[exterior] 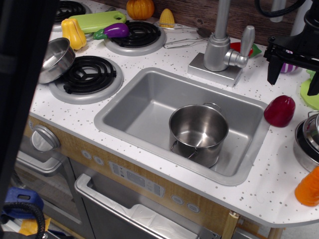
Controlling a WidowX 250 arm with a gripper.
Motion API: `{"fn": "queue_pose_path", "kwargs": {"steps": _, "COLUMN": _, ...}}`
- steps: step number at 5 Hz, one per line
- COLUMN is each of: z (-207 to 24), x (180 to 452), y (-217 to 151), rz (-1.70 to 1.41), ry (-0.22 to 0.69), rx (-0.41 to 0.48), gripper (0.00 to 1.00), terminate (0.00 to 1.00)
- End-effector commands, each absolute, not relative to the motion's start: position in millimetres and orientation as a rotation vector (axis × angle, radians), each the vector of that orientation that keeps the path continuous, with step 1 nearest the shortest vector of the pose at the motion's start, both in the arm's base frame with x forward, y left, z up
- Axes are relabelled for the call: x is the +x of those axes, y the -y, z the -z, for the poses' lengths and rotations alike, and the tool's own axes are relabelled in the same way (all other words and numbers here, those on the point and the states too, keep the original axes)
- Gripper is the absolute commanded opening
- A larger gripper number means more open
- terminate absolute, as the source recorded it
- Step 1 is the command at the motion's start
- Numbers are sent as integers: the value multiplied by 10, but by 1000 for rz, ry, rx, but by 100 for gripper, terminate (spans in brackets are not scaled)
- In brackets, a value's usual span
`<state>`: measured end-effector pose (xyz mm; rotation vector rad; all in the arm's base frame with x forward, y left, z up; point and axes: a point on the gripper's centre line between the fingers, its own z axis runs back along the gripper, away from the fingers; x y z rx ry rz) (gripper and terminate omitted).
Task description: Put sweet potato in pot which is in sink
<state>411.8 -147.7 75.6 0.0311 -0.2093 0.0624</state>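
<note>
Your black claw (294,74) hangs with its prongs apart, seemingly empty, above the glossy dark red oval sweet potato (279,110) on the white speckled table (164,59), placed to descend, beside the grey sink (149,94) holding the shiny steel pot (198,132).

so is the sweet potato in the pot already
No, the sweet potato sits on the counter right of the sink, and the pot looks empty.
</note>
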Motion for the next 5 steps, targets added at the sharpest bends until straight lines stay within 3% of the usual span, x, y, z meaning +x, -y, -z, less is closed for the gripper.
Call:
{"fn": "queue_pose_path", "kwargs": {"steps": 1, "z": -756, "x": 4118, "y": 1477, "rz": -62, "ry": 209, "rx": 31, "gripper": 100, "terminate": 0}}
{"fn": "queue_pose_path", "kwargs": {"steps": 5, "z": -498, "x": 4264, "y": 1383, "rz": -12, "ry": 256, "rx": -27, "gripper": 100, "terminate": 0}}
